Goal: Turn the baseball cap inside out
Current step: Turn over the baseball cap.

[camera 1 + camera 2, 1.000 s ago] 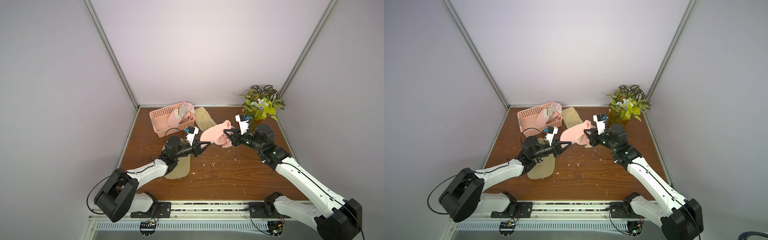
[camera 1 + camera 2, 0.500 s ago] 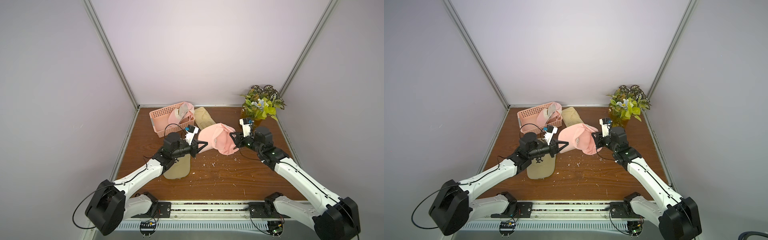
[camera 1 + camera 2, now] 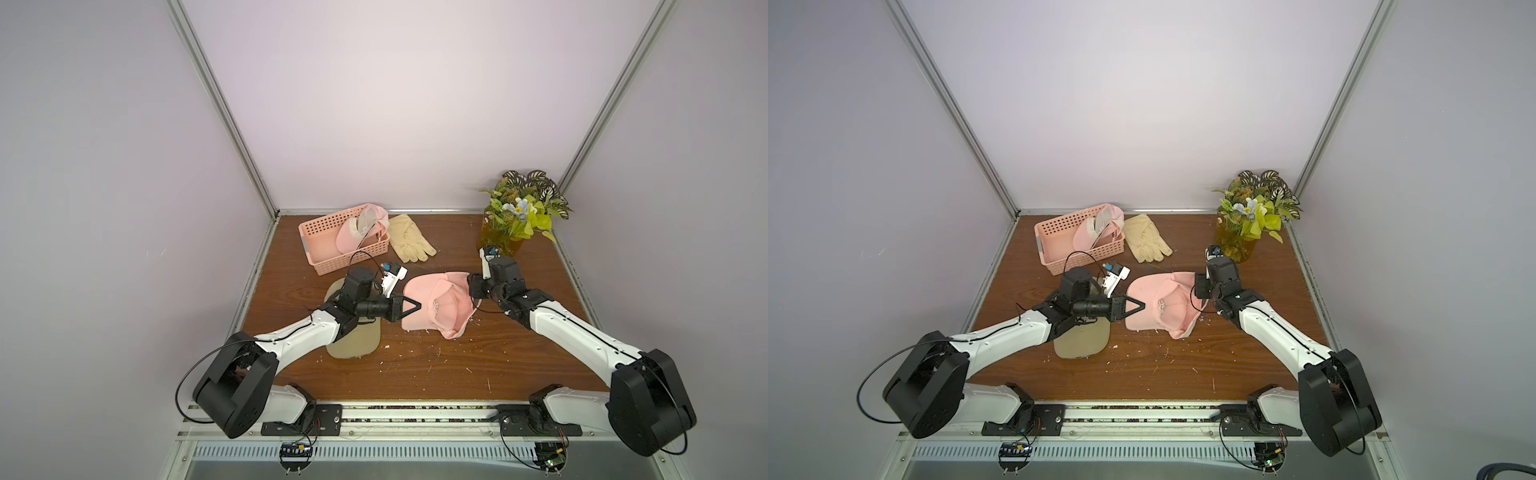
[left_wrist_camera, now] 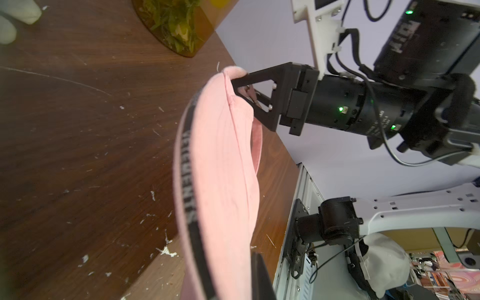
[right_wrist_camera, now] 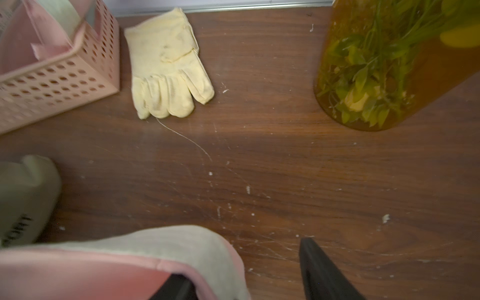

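Observation:
The pink baseball cap (image 3: pixel 436 303) (image 3: pixel 1158 303) is held crumpled in the air over the middle of the wooden table, its opening toward the right arm. My left gripper (image 3: pixel 417 308) (image 3: pixel 1141 308) is shut on the cap's left edge. In the left wrist view the cap's black lettered band (image 4: pixel 189 181) runs down into that gripper (image 4: pixel 233 285). My right gripper (image 3: pixel 471 286) (image 3: pixel 1198 287) stands open at the cap's right rim. In the right wrist view the pale-lined rim (image 5: pixel 166 249) drapes over one of its fingers, and the other finger (image 5: pixel 322 270) is bare above the table.
A pink basket (image 3: pixel 328 257) holding another pink cap stands at the back left, with a cream glove (image 3: pixel 409 243) beside it. An amber vase of plants (image 3: pixel 500 243) is at the back right. A beige cap (image 3: pixel 353 345) lies under my left arm. White crumbs dot the table.
The right gripper has opened its grip on the cap's rim. The cap, earlier stretched higher between both grippers, has come down and nearer. The left gripper stays shut on it.

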Robot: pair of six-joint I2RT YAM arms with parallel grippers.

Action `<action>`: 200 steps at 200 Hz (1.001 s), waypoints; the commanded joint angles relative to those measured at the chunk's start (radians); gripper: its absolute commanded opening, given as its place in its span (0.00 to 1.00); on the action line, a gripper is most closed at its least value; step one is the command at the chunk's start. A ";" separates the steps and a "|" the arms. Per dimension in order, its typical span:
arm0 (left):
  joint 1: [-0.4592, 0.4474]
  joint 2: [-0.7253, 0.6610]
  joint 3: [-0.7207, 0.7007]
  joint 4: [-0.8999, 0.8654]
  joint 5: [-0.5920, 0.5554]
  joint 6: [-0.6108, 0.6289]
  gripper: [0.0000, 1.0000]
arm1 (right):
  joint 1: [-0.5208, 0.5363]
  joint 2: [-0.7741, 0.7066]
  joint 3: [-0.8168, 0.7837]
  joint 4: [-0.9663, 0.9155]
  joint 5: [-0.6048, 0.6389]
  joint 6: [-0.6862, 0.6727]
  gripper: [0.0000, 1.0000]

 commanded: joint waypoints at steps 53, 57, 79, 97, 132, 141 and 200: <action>-0.009 0.063 -0.006 0.012 -0.118 -0.066 0.00 | -0.010 -0.152 -0.002 -0.020 0.167 -0.046 0.87; -0.009 0.065 -0.005 0.008 -0.121 -0.065 0.00 | -0.010 -0.161 -0.005 -0.021 0.162 -0.051 0.88; -0.012 0.076 -0.004 0.001 -0.132 -0.063 0.00 | -0.011 -0.177 -0.007 -0.025 0.123 -0.077 0.88; -0.015 0.081 -0.004 0.004 -0.129 -0.064 0.00 | -0.012 -0.168 -0.004 -0.033 0.088 -0.091 0.88; -0.020 0.084 -0.010 0.032 -0.121 -0.078 0.00 | -0.013 -0.186 -0.025 0.034 -0.282 -0.155 0.88; -0.019 0.084 -0.012 0.045 -0.113 -0.084 0.00 | -0.013 -0.186 -0.027 0.050 -0.393 -0.163 0.88; -0.022 0.065 -0.040 0.094 -0.133 -0.129 0.00 | -0.013 -0.205 -0.020 0.058 -0.444 -0.164 0.86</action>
